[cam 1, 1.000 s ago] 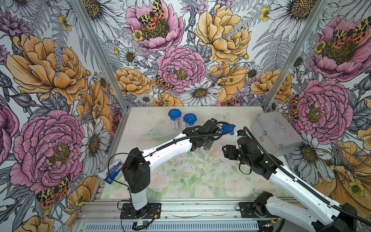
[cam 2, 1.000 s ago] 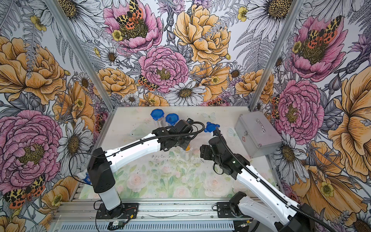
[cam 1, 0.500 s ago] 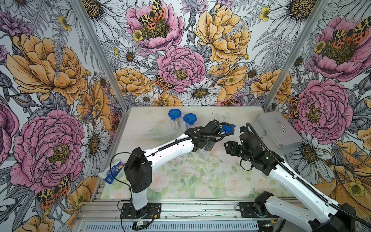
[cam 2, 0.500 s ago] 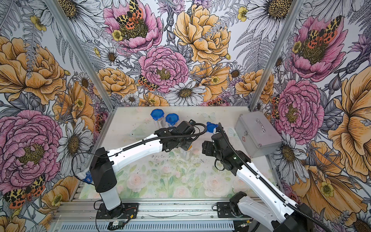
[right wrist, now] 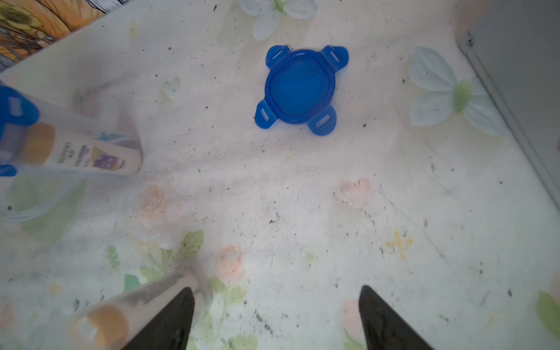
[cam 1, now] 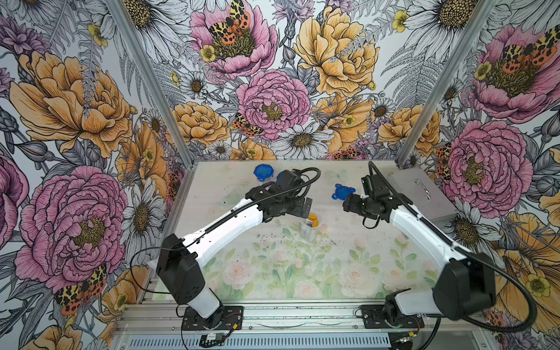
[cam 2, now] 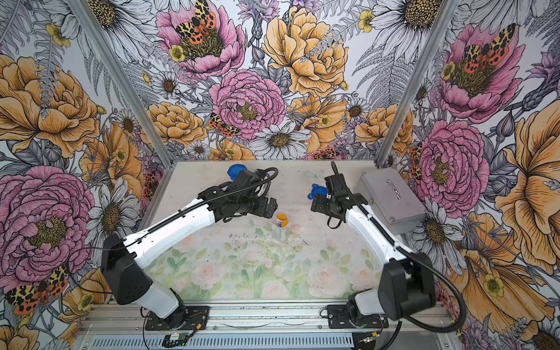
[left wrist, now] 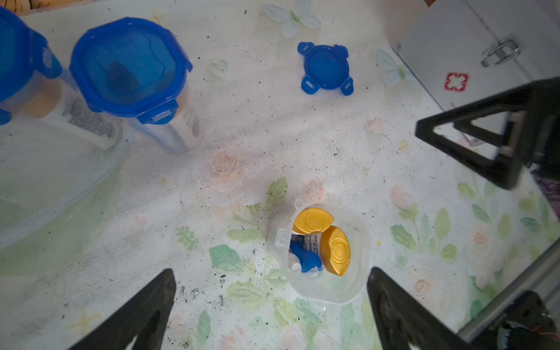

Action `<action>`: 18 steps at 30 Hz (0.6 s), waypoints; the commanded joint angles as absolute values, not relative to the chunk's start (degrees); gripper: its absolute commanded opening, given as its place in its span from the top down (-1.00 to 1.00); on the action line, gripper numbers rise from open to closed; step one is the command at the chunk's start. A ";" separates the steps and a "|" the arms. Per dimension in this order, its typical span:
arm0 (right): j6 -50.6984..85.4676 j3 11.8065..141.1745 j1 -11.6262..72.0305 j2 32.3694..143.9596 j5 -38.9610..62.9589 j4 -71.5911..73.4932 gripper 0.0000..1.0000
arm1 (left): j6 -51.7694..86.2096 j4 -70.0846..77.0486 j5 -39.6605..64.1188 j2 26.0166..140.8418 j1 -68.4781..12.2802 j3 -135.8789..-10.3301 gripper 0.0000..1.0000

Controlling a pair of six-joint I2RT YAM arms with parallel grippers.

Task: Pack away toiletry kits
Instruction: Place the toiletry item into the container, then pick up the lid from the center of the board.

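An open clear cup stands mid-table, holding two orange-capped bottles, a toothpaste tube and a blue toothbrush. It shows in both top views. My left gripper hangs open just above it with nothing held, and is seen from above. A loose blue four-tab lid lies flat further back. My right gripper is open and empty, short of that lid, with the cup beside one finger.
Two closed cups with blue lids stand at the back left, packed with bottles. A silver metal case lies along the right edge. A clear plastic dish rim sits near the closed cups.
My left gripper has gone from shut to wide open over the open cup. The right gripper moved away from the cup toward the loose blue lid and opened a little wider.
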State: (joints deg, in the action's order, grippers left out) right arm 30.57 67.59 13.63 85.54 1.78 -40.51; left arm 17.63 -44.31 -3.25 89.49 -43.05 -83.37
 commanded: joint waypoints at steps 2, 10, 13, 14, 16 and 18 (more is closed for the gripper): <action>24.20 79.86 11.72 96.85 3.04 -45.81 -0.77 | 19.32 -42.67 4.49 87.73 -41.86 -82.35 -0.97; 21.72 97.31 6.35 115.79 5.08 -48.78 -0.98 | 21.75 -42.45 5.78 88.52 -41.17 -86.07 -0.98; 21.69 102.03 5.57 120.54 5.19 -48.69 -0.99 | 22.07 -42.52 7.67 89.63 -40.49 -87.47 -0.97; 21.57 103.17 5.49 121.52 5.19 -48.69 -0.99 | 22.62 -42.51 8.24 89.91 -40.04 -87.74 -0.97; 21.34 105.12 5.34 123.95 5.19 -48.65 -0.99 | 24.07 -42.43 9.60 90.60 -38.87 -88.38 -0.97; 21.05 106.19 5.23 125.81 5.39 -48.60 -0.99 | 24.90 -42.45 10.09 91.37 -38.07 -89.08 -0.97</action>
State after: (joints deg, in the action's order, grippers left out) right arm 22.31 103.39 4.99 124.07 4.43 -47.81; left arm 22.63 -43.48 7.38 90.13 -39.44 -86.91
